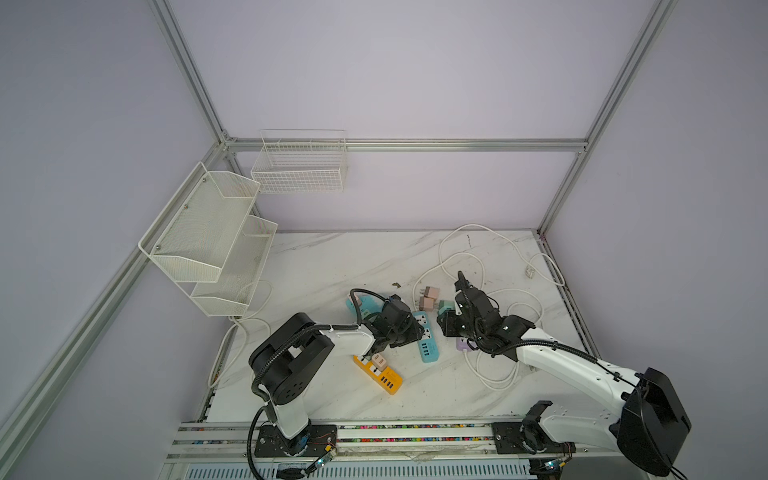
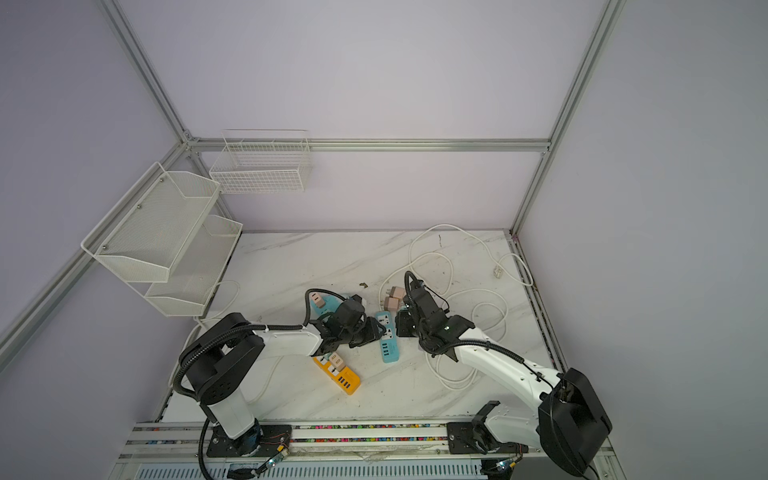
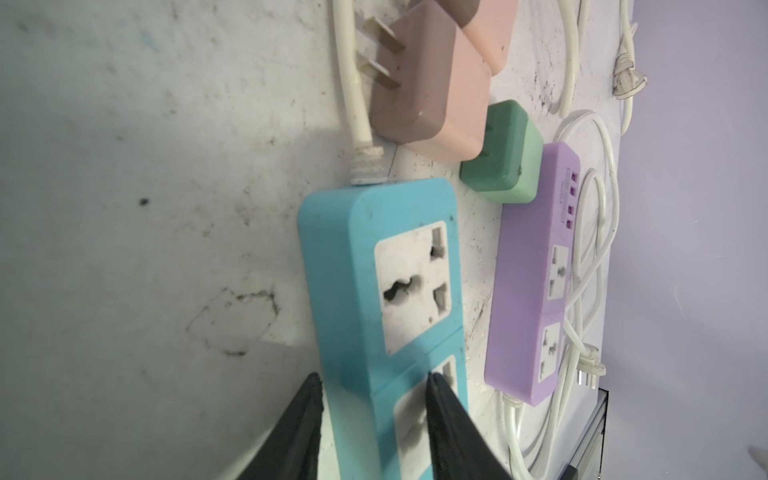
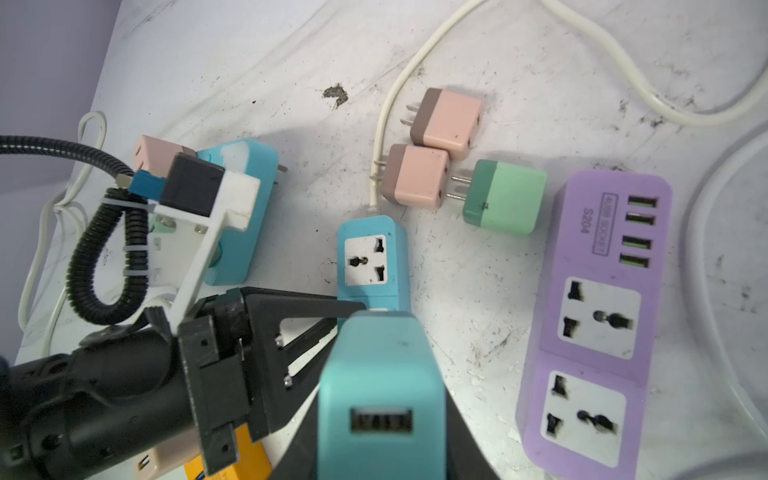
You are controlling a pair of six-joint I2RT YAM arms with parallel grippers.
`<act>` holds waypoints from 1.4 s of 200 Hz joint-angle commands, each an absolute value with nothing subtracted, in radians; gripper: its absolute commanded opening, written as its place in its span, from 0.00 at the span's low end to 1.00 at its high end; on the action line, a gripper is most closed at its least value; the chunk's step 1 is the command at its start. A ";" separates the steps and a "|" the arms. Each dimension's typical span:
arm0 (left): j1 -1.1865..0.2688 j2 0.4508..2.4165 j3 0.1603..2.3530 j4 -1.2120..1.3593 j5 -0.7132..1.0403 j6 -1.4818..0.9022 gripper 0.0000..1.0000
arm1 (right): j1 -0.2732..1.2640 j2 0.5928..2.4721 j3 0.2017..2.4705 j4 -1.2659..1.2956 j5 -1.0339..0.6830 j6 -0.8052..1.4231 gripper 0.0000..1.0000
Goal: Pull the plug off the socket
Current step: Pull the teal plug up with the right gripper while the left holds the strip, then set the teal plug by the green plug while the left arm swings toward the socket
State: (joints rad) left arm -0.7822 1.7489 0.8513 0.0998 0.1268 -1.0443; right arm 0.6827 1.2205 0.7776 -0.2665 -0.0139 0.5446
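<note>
The teal plug (image 4: 380,395) is pinched in my right gripper (image 4: 380,399), USB port towards the camera, held above the blue socket strip (image 4: 372,257) and clear of it. Both outlets of the blue socket strip (image 3: 374,291) show bare. My left gripper (image 3: 372,376) is open and straddles the strip: one fingertip (image 3: 309,399) stands just off its side wall and the other lies over the nearer outlet's face. In both top views the strip (image 1: 428,345) (image 2: 388,343) lies mid-table between the two wrists. The held plug is hidden there under the right gripper (image 1: 444,324).
A purple strip (image 4: 594,324) lies beside the blue one. Two pink plugs (image 4: 415,176) and a green plug (image 4: 505,197) lie loose behind it. An orange strip (image 1: 378,374) with a pink plug sits under the left arm. White cords (image 1: 490,257) loop at the back right; wire shelves (image 1: 208,237) hang on the left.
</note>
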 commanded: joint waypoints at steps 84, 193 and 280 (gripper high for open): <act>-0.789 1.432 0.861 -0.120 0.015 -0.954 0.46 | 0.573 1.302 0.631 0.053 -0.176 0.688 0.14; -0.767 1.168 0.700 -0.190 -0.057 -0.969 0.52 | 0.551 1.508 0.623 0.245 -0.200 0.754 0.15; -0.758 1.172 0.692 -0.194 -0.045 -0.970 0.56 | 0.549 1.559 0.617 0.278 -0.185 0.755 0.26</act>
